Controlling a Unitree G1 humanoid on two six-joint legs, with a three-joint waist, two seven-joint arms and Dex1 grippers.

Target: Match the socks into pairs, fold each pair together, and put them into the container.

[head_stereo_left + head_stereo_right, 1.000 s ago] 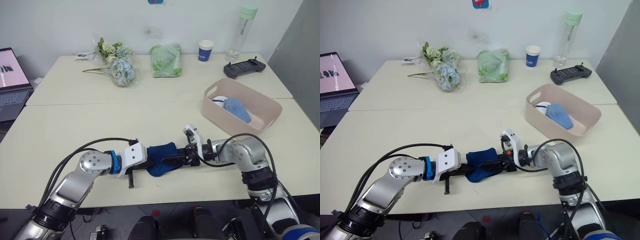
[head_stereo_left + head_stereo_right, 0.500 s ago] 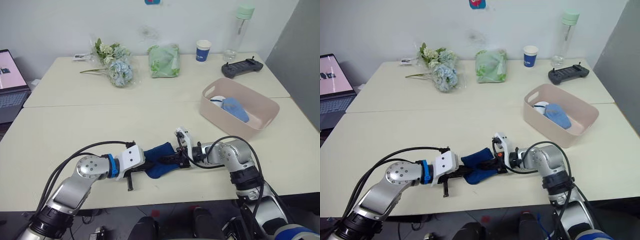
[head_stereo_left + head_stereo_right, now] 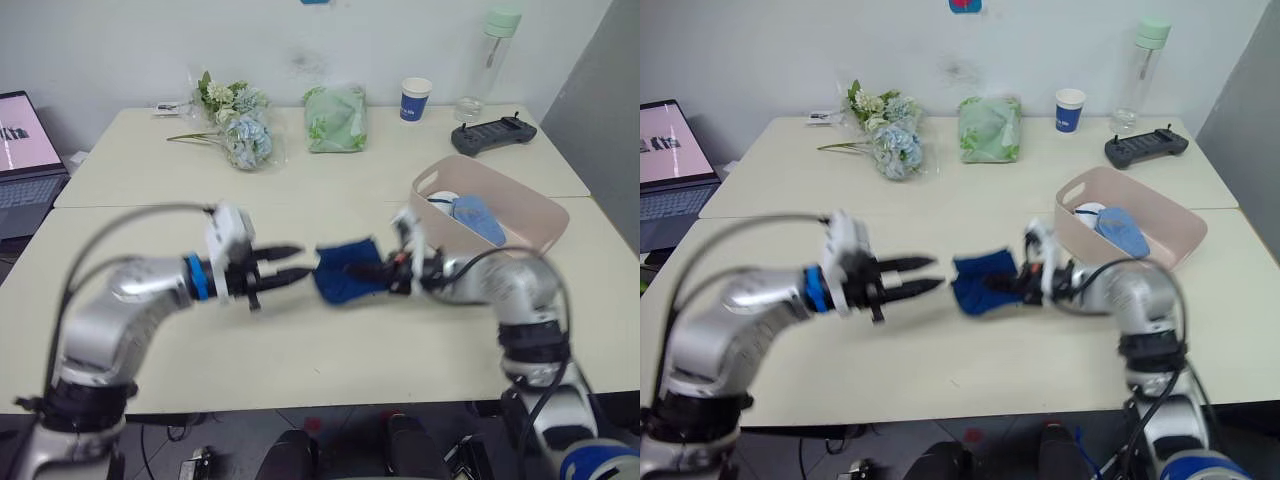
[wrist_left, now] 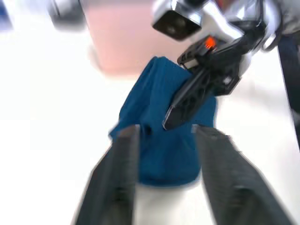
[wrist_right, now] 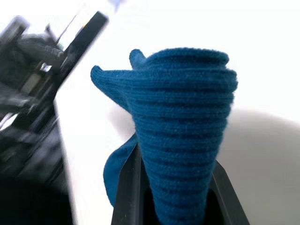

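Nearest, the left pincer is hanging with fingers parted, empty, just beside the folded navy socks. The right pincer is gripping that bundle above the surface. Farther back, the pink container is already holding white and light blue socks; only the navy pair appears left.

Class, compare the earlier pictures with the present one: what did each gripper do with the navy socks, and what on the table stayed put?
The left gripper let go of the folded navy socks and drew back, fingers open. The right gripper has closed on them and has lifted them toward the pink container. The light blue and white socks inside it, the cup and the flowers have not moved.
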